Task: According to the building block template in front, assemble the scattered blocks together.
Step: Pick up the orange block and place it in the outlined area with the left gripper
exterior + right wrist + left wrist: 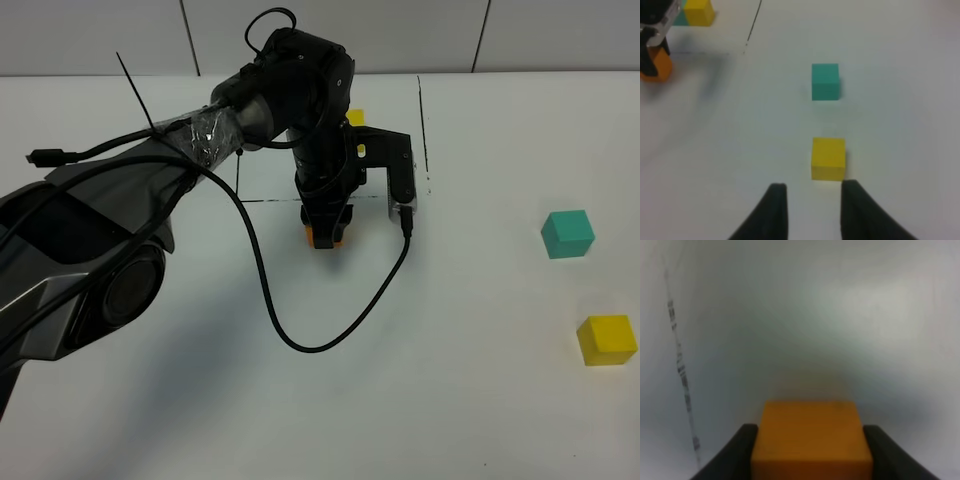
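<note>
From the high camera, my left hand (327, 230) is holding the orange block (326, 240) clamped between its fingers. It is doing so at the middle of the desk (300, 420), just on the near side of the drawn black frame (423, 120). The building block template (354, 117) is lying inside that frame, mostly hidden behind my arm, with only a yellow part of it showing. The teal block (568, 233) and the yellow block (607, 339) are sitting well off to the right, near each other but apart.

In the left wrist view, the orange block is filling the gap between my black fingers (737, 455), which are pressing on its sides.

In the right wrist view, my right hand (812, 200) is hovering with its fingers drawn in narrow and gripping nothing. It is sitting just short of the yellow block, with the teal block lying beyond.
</note>
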You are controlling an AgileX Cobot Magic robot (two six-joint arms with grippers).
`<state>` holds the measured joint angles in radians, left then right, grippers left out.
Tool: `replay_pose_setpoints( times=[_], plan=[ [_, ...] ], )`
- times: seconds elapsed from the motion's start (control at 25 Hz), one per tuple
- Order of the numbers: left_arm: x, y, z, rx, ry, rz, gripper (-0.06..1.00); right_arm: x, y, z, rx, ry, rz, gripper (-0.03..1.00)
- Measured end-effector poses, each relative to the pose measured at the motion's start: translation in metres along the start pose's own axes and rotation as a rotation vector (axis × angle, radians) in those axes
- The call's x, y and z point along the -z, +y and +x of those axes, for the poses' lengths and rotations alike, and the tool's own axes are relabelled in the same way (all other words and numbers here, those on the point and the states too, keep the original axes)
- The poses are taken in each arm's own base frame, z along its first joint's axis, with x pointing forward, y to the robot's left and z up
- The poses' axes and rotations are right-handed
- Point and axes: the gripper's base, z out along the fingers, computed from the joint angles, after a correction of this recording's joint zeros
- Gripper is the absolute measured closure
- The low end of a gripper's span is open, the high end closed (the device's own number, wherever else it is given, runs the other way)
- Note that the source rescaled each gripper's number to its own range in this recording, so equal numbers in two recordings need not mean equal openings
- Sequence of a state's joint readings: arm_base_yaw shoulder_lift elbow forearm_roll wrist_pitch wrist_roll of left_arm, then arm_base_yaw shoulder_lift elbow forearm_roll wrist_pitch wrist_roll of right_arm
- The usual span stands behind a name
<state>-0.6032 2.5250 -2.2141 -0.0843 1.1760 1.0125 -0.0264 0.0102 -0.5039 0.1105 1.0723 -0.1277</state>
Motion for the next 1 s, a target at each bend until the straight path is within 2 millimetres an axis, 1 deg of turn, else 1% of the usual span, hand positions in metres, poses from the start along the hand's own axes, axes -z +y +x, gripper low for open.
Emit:
replay_pose_setpoints(
  times=[0.84, 0.88, 0.92, 0.96, 1.0],
  plan=[
    [-0.0021, 0.0003, -0.0010, 0.021, -0.006, -0.004, 0.94, 0.0000, 0.0000, 0.0000, -0.001, 0.000, 0.000, 0.96],
    [-0.0021, 0.0004, -0.0011, 0.021, -0.006, -0.004, 0.90, 0.0000, 0.0000, 0.0000, -0.001, 0.000, 0.000, 0.96],
    [-0.0025, 0.0007, -0.0010, 0.021, -0.005, -0.007, 0.83, 0.0000, 0.0000, 0.0000, -0.001, 0.000, 0.000, 0.96],
    [-0.0035, 0.0010, -0.0010, 0.021, -0.005, -0.009, 0.70, 0.0000, 0.0000, 0.0000, -0.001, 0.000, 0.000, 0.96],
    [-0.0040, 0.0012, -0.0010, 0.020, -0.005, -0.010, 0.56, 0.0000, 0.0000, 0.0000, -0.001, 0.000, 0.000, 0.96]
  ],
)
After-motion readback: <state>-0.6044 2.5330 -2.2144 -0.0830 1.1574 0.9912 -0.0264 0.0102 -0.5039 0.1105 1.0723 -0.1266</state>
